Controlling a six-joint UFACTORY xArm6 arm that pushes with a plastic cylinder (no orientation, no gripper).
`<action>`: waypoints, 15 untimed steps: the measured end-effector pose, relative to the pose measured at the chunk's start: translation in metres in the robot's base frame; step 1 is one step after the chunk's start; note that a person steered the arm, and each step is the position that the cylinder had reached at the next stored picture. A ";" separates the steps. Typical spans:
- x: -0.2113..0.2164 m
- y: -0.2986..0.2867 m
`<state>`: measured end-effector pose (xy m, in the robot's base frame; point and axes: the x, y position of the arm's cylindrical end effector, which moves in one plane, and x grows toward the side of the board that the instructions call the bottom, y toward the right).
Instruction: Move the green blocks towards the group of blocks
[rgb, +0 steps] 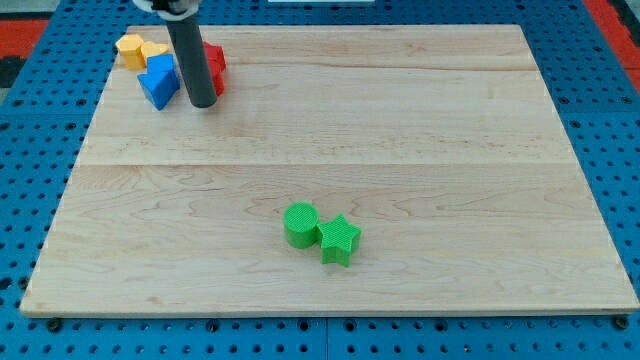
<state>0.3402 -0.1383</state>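
Note:
A green round block (300, 224) and a green star block (339, 240) lie touching each other in the lower middle of the wooden board (420, 130). The group sits at the board's top left: yellow blocks (139, 50), two blue blocks (159, 82), one flat-topped and one triangular, and two red blocks (214, 67) partly hidden behind the rod. My tip (202, 103) stands just to the right of the blue blocks and in front of the red ones, far up and left of the green blocks.
The board lies on a blue perforated table (600, 90). A red patch (20, 30) shows beyond the top left corner.

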 end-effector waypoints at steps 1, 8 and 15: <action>0.016 0.102; 0.133 0.058; 0.191 0.087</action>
<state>0.5311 -0.0516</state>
